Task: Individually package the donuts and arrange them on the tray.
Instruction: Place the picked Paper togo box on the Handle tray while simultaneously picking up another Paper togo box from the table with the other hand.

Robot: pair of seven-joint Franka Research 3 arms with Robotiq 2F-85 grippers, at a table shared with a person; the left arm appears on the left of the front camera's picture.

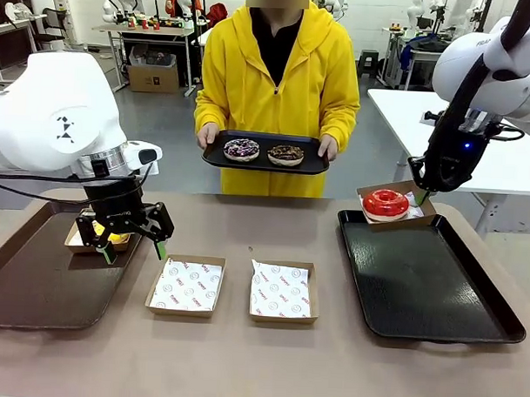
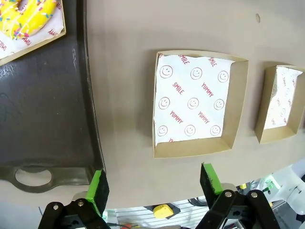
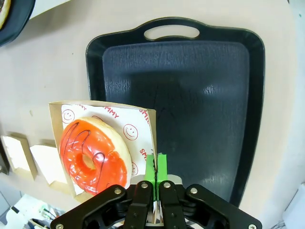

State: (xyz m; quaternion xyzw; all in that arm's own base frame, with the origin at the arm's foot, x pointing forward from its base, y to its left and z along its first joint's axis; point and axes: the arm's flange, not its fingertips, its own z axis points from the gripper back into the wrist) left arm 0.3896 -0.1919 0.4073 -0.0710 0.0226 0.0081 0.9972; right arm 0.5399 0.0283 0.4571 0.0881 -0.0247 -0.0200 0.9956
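Yellow donut (image 2: pixel 26 19) sits boxed, red donut's (image 3: pixel 76 138) box (image 3: pixel 102 105) pinched by right fingers (image 3: pixel 156 168) at black tray's (image 3: pixel 190 95) far-left corner; left fingers (image 2: pixel 98 190) spread empty; two sprinkled donuts (image 1: pixel 232 148) remain

The left arm (image 1: pixel 59 113) comes in low from the left, its wrist turned down so that the left gripper (image 1: pixel 134 251) (image 2: pixel 153 180) points at the table, jaws spread wide and holding nothing. The right arm (image 1: pixel 492 58) reaches down from the upper right. The right gripper (image 1: pixel 421 197) (image 3: pixel 156 164) hangs nearly vertical, jaws pinched together on the side wall of a cardboard box (image 3: pixel 153 129).
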